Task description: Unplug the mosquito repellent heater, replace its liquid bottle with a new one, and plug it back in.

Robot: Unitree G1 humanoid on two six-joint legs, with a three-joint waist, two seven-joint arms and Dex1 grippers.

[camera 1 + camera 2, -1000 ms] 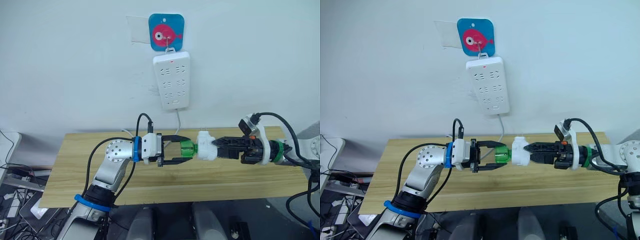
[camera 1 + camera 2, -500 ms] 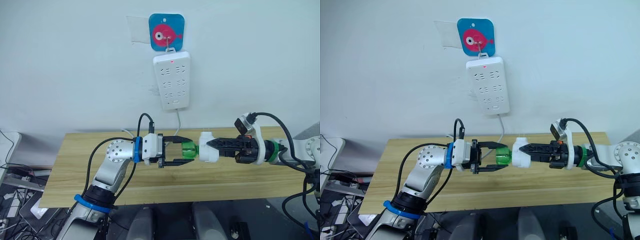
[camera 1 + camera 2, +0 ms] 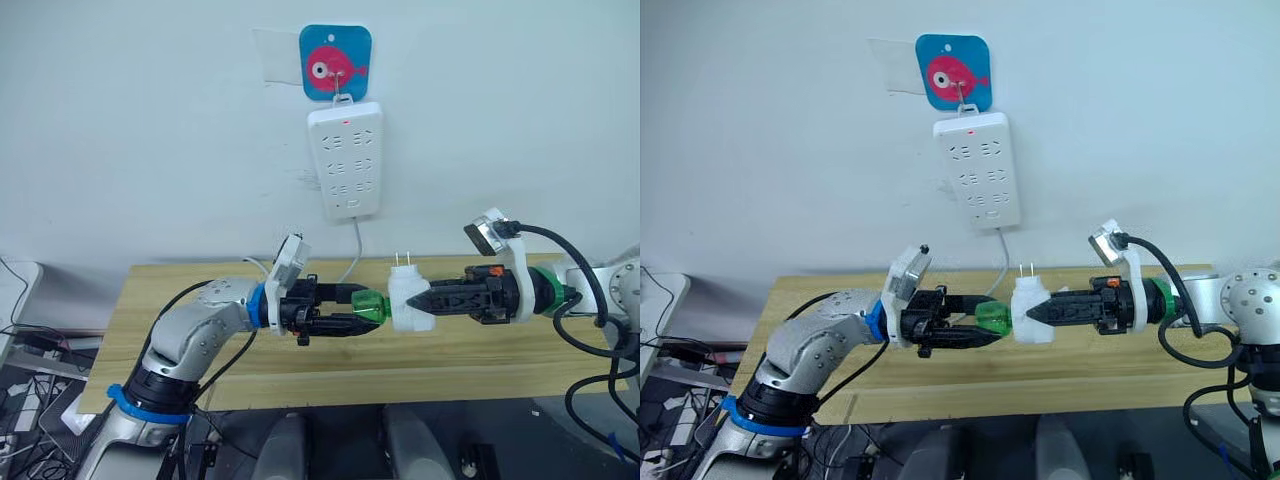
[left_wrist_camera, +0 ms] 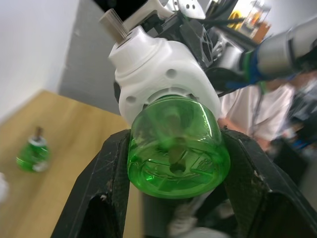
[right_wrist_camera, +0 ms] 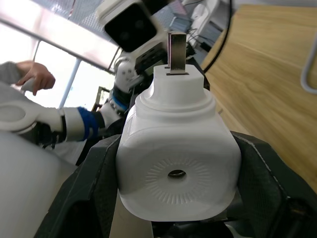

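White heater [image 3: 409, 303] clamped in right tool [image 3: 428, 300], prongs up, held in the air above wooden table [image 3: 180, 340]. Green bottle [image 3: 369, 306], seated in heater's far end from right tool, pinched between both black fingers [image 4: 104, 198] of left tool [image 3: 352, 309]. Tools facing tip to tip, heater and bottle joined between them. Second green bottle [image 4: 32, 154] upright on table beyond left tool, well apart. White power strip [image 3: 344, 160] hung on wall above both tools, under blue fish tag [image 3: 335, 63], cord running down behind left tool's fingers. Person in white shirt [image 4: 252, 119] seen past left tool.
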